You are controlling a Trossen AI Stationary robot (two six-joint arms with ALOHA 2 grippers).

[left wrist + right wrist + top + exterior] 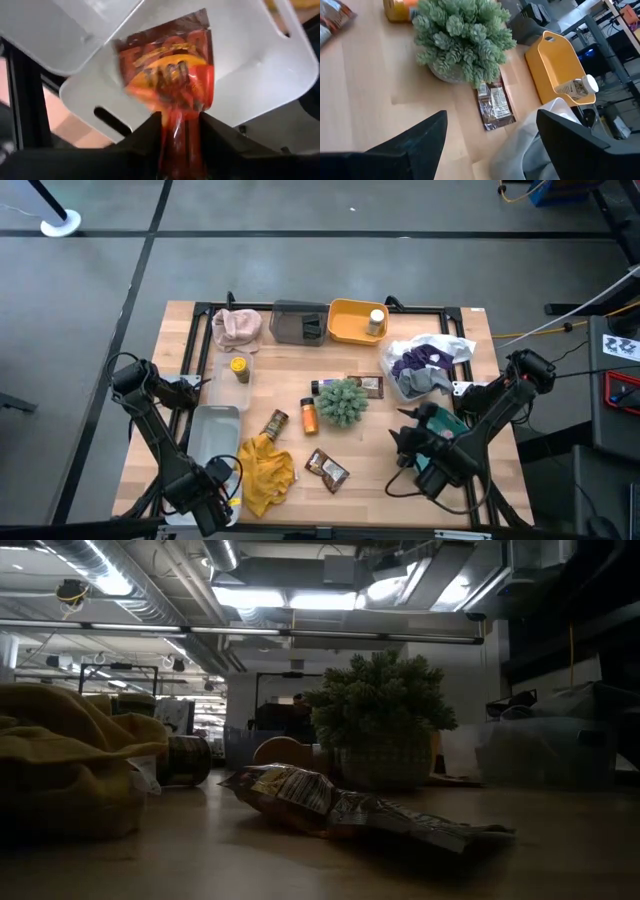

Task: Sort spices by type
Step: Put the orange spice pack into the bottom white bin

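Left gripper (pixel 181 131) was pinching a packet (pixel 167 65) over the white bin (pixel 260 75), I think; a loosening grip could drop it outside.

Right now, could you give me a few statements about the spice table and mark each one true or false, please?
1. The left gripper has a red-orange taco packet between its jaws, over a white bin. True.
2. The yellow bin is empty. False: a white-capped jar lies in it.
3. The right gripper is shut on a bottle. False: its jaws stand open and hold nothing.
4. A dark packet lies on the wood beside the green plant. True.
5. A yellow-lidded jar stands in a clear bin. True.
6. The yellow cloth hangs over the pink cloth. False: it lies on the table near the front edge, far from the pink cloth.
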